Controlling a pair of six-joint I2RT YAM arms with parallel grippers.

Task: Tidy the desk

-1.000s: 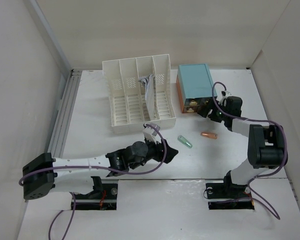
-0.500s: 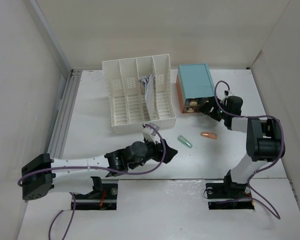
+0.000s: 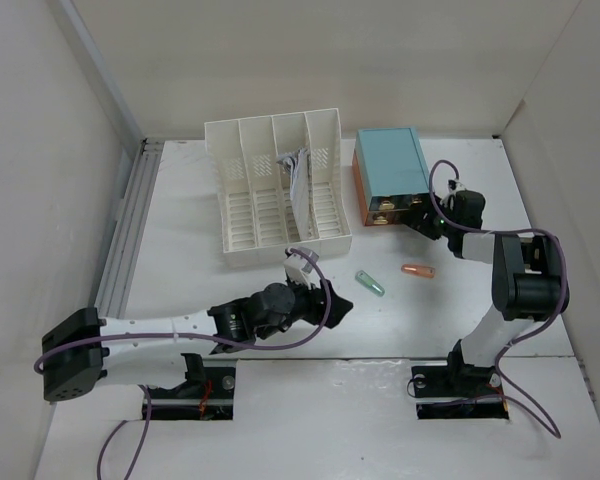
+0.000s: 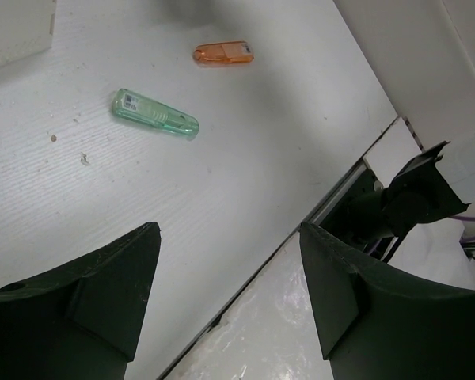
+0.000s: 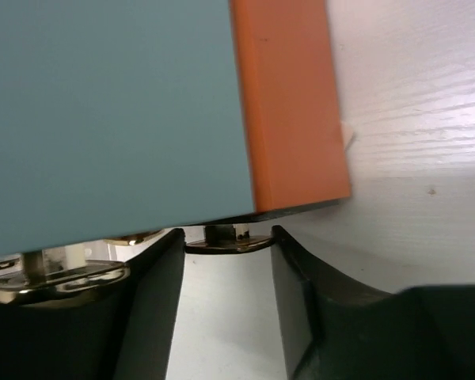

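The left gripper [image 4: 229, 297] hangs released well above the desk [image 4: 245, 174], its jaws spread wide with only bare white surface between them. Ahead of it on that surface lies a translucent green capsule-shaped piece [image 4: 154, 113], and beyond that a smaller orange piece [image 4: 222, 53]; the two are apart from each other and from the gripper.

The right gripper [image 5: 226, 309] is pressed up to the front of the teal-topped box [image 5: 103, 103], where a brass handle [image 5: 222, 237] sits right at the mouth of its narrow gap. The handle is partly hidden under the box's edge, so I cannot tell whether the gripper clamps it or merely flanks it.

From above, the desk [image 3: 180, 260] spreads under both arms. The white file rack [image 3: 275, 190] stands toward the back, the box just beside it on the right. What lies in the rack's third slot is too small to make out.
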